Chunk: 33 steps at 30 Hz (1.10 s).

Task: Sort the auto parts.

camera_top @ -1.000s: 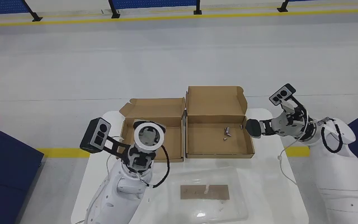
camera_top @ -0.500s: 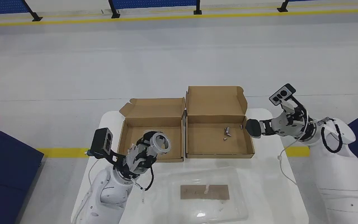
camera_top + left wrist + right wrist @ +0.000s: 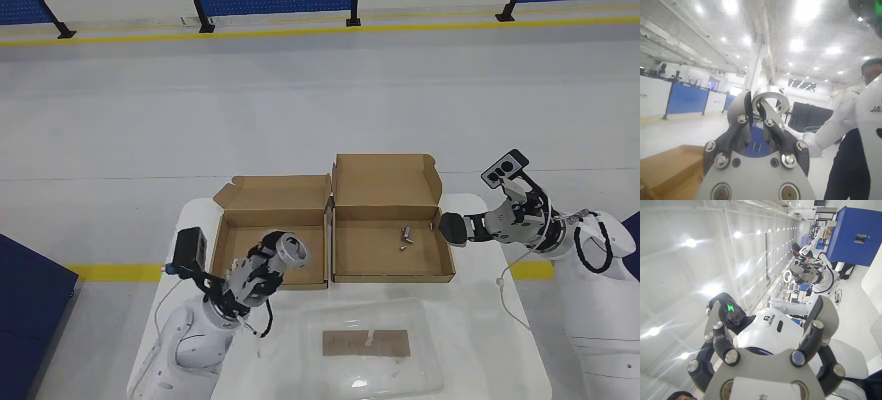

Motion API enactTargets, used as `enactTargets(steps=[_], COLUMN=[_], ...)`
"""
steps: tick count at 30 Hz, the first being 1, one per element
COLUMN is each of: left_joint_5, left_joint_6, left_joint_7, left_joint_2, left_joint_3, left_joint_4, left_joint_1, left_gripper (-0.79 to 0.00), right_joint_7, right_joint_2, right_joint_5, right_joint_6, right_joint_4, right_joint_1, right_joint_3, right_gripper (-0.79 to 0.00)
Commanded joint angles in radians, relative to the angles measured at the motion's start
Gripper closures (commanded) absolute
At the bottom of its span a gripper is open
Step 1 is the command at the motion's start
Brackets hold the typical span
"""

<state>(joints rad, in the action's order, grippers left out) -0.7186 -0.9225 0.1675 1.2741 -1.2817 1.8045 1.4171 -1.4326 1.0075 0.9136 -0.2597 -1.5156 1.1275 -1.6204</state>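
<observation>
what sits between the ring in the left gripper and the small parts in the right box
Top view: only cardboard. From the ring, the left box wall meets the right box wall, then bare box floor up to the small parts.

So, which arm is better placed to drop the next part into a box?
Probably left. The left gripper has its fingers shut on a metal ring at the left cardboard box. The right gripper is open and empty beside the right cardboard box.
</observation>
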Motion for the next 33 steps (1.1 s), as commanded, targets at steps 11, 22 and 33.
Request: enactTargets(steps=[11,22,33], left_joint_5=[-0.109,-0.128,-0.335], left_joint_6=[0.19,0.222,0.556], left_joint_7=[-0.253,-0.26,-0.442], left_joint_2=[-0.018,-0.018,-0.007], left_joint_3=[-0.026,-0.028,0.038], left_joint_4=[-0.005,-0.006,-0.114], left_joint_1=[0.0,-0.003,-0.135], left_gripper=[0.0,0.0,0.0], right_joint_7=[0.0,0.0,0.0], right_joint_2=[0.0,0.0,0.0], right_joint_5=[0.0,0.0,0.0], right_joint_6=[0.0,0.0,0.0], right_joint_4=[0.0,0.0,0.0], right_joint_1=[0.0,0.0,0.0], right_joint_3=[0.0,0.0,0.0], right_gripper=[-0.785,-0.785,-0.785])
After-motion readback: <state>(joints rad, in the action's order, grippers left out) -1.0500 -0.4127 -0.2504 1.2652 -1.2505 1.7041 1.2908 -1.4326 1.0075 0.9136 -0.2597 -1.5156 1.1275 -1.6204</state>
